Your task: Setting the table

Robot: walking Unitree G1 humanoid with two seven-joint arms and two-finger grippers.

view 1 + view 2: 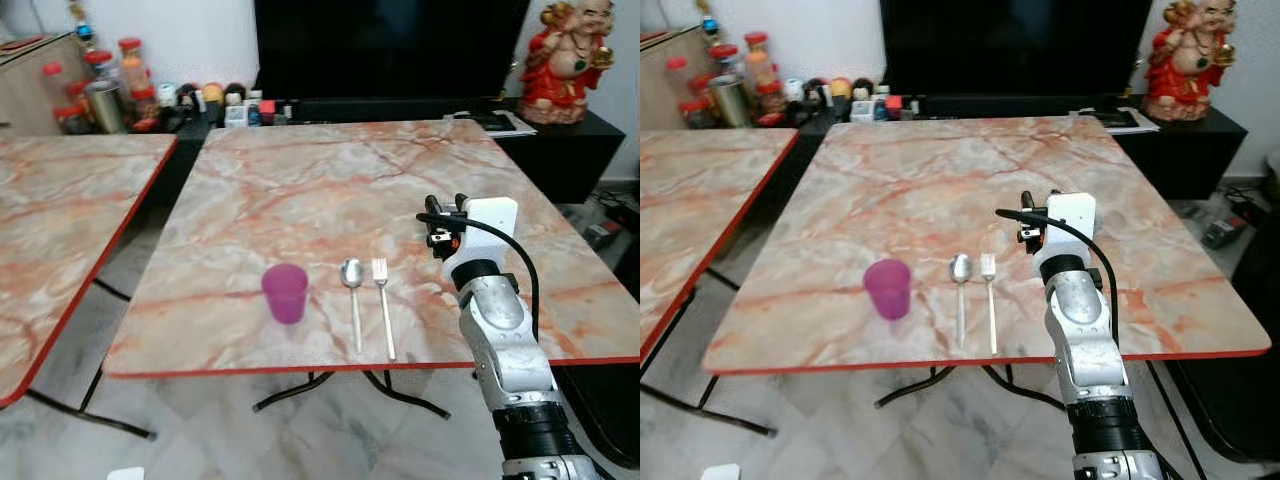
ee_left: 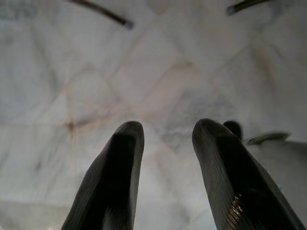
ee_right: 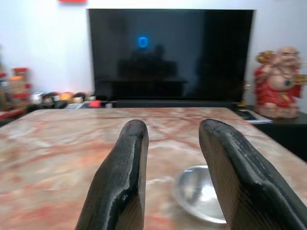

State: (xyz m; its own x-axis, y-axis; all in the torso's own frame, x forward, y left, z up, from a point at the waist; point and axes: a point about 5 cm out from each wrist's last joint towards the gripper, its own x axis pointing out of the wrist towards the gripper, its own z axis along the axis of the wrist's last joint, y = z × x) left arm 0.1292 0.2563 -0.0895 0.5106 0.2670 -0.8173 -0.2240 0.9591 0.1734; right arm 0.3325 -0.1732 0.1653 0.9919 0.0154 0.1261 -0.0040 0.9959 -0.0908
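A: Bench [image 1: 300, 180] fills the middle of the frame. What's laid on it?

B: Near its lower edge, a purple cup [image 1: 285, 292], then a spoon [image 1: 352, 300] and a fork [image 1: 383, 300] lying side by side, just right of the cup.

A: And the right tool [image 3: 170, 158]?

B: Raised over the bench at centre right, fingers apart, gripping nothing. In its wrist view a shiny dish [image 3: 199, 194] sits low between them.

A: Left tool [image 2: 163, 158]?

B: Moving, open, pointing at the floor.

A: Progress?

B: Cup and cutlery look placed. I'd judge the dish remains to be positioned.
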